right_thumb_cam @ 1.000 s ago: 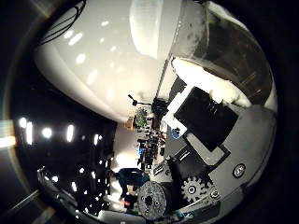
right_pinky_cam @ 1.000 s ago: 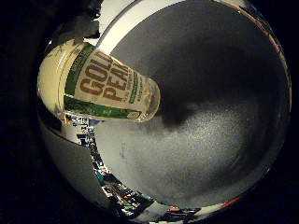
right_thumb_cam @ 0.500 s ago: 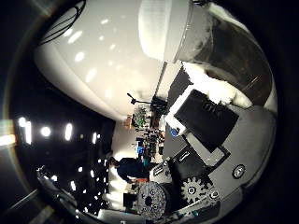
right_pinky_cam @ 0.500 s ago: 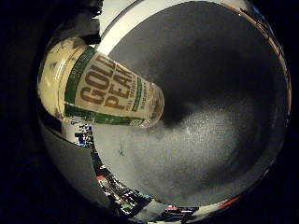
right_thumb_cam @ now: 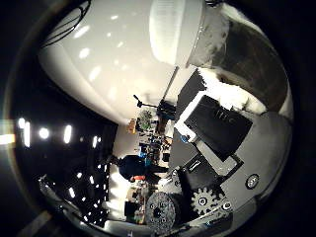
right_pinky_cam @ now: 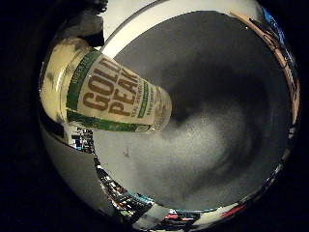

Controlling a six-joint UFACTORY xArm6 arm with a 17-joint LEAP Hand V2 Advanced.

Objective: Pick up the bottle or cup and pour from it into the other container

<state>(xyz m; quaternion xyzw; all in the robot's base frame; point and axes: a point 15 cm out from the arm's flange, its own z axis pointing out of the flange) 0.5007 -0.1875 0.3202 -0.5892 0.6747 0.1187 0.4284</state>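
Held above the grey desk (right_pinky_cam: 217, 145), the bottle (right_pinky_cam: 108, 94) is close to your palm; the hand (right_thumb_cam: 217, 148) is closed on it.

The hand (right_thumb_cam: 217, 148) is built from white and black block-shaped parts. One large flat black panel sits in a white frame. Below it lie grey and black housings, a pale toothed gear wheel, a dark round disc with a ring of small holes, and a round screw-like fitting.
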